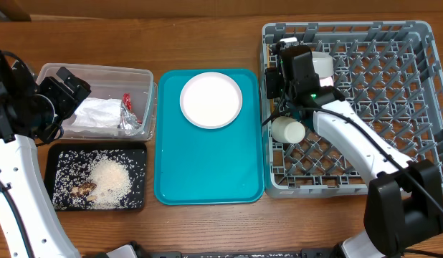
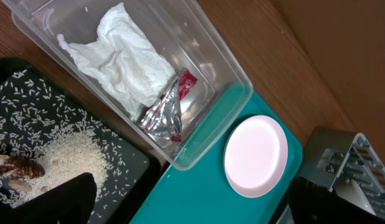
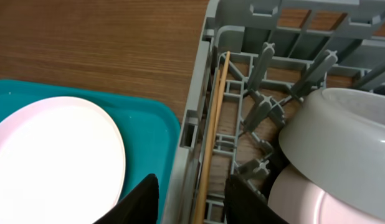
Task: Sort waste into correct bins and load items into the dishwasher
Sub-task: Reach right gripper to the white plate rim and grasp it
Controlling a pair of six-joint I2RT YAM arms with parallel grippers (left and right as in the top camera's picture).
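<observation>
While the right gripper (image 3: 189,202) is straddling the dish rack (image 3: 197,93) wall, fingers spread, only their tips are showing, chopsticks (image 3: 212,137) lying between. Beyond, the grey bowl (image 3: 342,134) is overlapping the pinkish bowl (image 3: 304,199), both cut off, like the plate (image 3: 55,162) on the teal tray (image 3: 152,124). The left gripper (image 1: 69,84) is hanging wide over the clear tub (image 1: 143,79).

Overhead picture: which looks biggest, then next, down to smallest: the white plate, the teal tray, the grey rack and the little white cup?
1. grey dish rack
2. teal tray
3. white plate
4. small white cup
None of these look close in size.
</observation>
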